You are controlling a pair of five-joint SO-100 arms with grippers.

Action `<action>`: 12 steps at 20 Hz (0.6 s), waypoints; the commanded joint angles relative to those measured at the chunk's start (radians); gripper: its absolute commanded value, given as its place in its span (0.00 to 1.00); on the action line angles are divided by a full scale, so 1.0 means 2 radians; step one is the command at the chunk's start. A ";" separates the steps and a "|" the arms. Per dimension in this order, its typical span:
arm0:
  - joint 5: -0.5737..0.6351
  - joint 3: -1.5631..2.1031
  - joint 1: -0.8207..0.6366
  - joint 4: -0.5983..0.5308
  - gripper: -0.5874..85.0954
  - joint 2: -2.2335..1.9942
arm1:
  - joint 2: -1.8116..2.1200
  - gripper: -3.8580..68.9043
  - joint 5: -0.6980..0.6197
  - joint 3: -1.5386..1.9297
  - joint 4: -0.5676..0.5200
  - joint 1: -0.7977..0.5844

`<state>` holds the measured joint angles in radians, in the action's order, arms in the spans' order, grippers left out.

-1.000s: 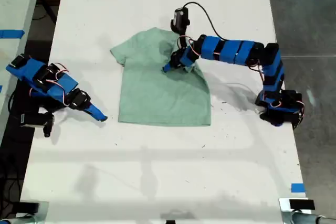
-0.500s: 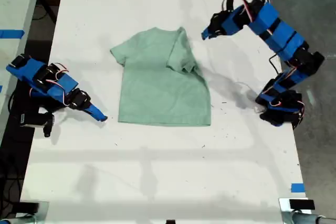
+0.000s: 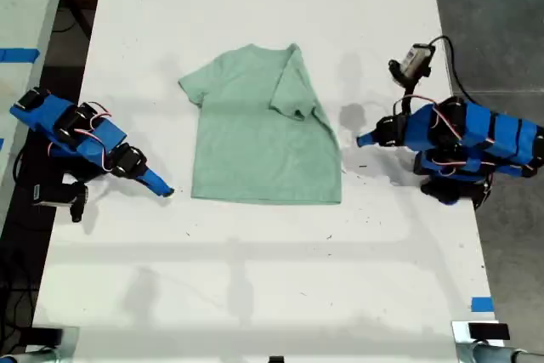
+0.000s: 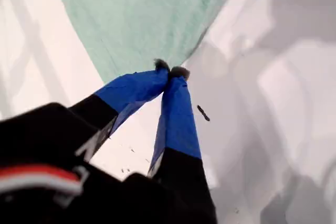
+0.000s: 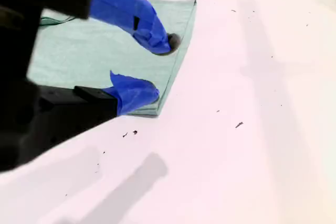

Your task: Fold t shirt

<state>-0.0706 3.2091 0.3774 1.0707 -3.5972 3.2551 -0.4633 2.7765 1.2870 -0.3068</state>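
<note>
1. The t shirt (image 3: pixel 255 142) lies on the white desk (image 3: pixel 255 286), roughly midway between my two arms, neck towards the far end in the exterior view.
2. Its sleeve (image 3: pixel 293 91) on the exterior view's right is folded in over the chest. The other sleeve (image 3: pixel 192 87) is spread flat on the desk.
3. My first gripper (image 3: pixel 364 138) is the one on the exterior view's right. It sits low and points at the shirt's side edge, just beside the cloth.
4. In the first wrist view its fingers (image 4: pixel 178 108) are clenched tip to tip with nothing between them. The tips line up with a corner of the shirt (image 4: pixel 142 19). They look to be just off the cloth, though I cannot tell for sure from that angle.
5. My second gripper (image 3: pixel 163 189) is on the exterior view's left, near the shirt's hem corner on that side.
6. Its fingers (image 5: pixel 131 14) are released, with a clear gap between them and nothing held. In its wrist view, the lower tip is just beside the near corner of the shirt (image 5: pixel 79 51).
</note>
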 commanded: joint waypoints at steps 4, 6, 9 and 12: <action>-0.007 0.005 0.003 -0.005 0.14 -0.003 | 0.127 0.07 0.027 0.153 0.027 0.002; -0.008 0.005 0.002 -0.005 0.14 -0.003 | 0.127 0.07 0.028 0.156 0.028 0.002; -0.008 0.005 0.002 -0.005 0.14 -0.003 | 0.127 0.07 0.028 0.156 0.027 0.003; -0.008 0.005 0.002 -0.005 0.14 -0.003 | 0.127 0.07 0.025 0.157 0.026 0.006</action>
<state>-0.0706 3.2091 0.3774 1.0707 -3.5972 3.4929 -0.4142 3.0403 1.3407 -0.3022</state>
